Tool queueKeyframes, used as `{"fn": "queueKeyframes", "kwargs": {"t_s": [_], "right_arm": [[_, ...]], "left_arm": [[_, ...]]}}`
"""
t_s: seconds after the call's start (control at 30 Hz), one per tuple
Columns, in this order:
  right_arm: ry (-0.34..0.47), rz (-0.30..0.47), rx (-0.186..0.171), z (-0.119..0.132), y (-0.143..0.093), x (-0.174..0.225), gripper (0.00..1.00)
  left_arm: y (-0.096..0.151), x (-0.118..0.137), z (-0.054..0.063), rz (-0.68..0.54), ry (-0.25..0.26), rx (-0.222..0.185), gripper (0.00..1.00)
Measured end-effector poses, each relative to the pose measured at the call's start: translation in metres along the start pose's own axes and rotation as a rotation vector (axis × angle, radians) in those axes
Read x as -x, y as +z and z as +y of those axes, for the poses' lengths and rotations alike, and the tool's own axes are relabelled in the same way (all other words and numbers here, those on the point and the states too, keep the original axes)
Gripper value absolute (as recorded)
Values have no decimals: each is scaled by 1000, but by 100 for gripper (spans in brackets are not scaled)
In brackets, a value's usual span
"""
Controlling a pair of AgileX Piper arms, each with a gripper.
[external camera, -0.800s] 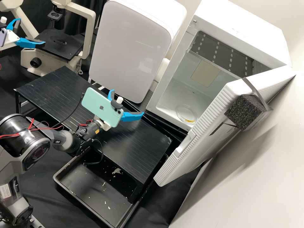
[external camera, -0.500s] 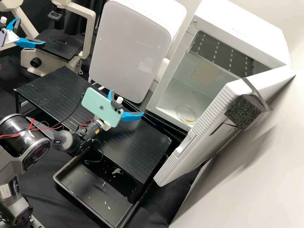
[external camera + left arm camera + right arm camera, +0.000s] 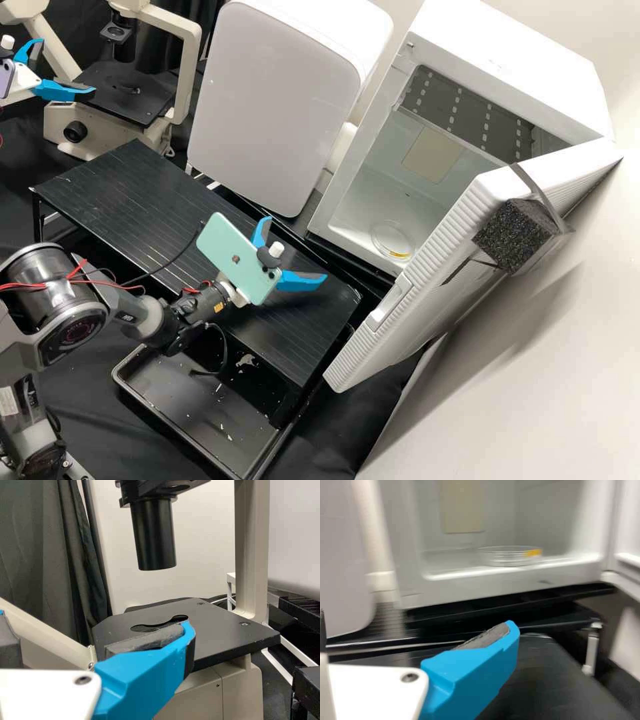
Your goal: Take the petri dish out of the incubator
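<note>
The right gripper [image 3: 297,248] hangs over the black platform [image 3: 133,193], spread and empty, likely so it can straddle a rim. Ahead of it the door [image 3: 427,267] stands open, giving a way into the incubator [image 3: 513,73], where the petri dish [image 3: 391,241] lies flat. Well apart from it, the left gripper [image 3: 67,65], also released, hangs near the microscope [image 3: 137,98], presumably clear of the work.

Plain pale wall [image 3: 513,407], runs along high view's R edge, bears soft-edged shadows. Dk curtain [image 3: 35,545], hangs in vert. folds next to pale bg wall in L wrist view. Low blk table [image 3: 127,207] w/ lined top, stands on blk cloth [image 3: 353,427].
</note>
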Motion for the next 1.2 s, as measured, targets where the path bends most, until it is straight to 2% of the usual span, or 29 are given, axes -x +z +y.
{"fn": "queueKeyframes", "kwargs": {"t_s": [0.1, 0.23, 0.43, 0.8, 1.0, 1.2], "right_arm": [[44, -39, -6, 12, 15, -6, 100], [108, -53, 2, 31, 26, -22, 100], [160, -39, 14, 50, 28, -48, 100], [176, -42, 28, 69, 23, -92, 100], [145, -81, 44, 64, 29, -115, 100], [145, -78, 57, 65, 30, -127, 100]], "left_arm": [[0, 0, 0, 0, 0, 0, 100], [0, 0, 0, 0, 0, 0, 100], [0, 0, 0, 0, 0, 0, 100], [0, 0, 0, 0, 0, 0, 100], [0, 0, 0, 0, 0, 0, 100], [0, 0, 0, 0, 0, 0, 100]]}}
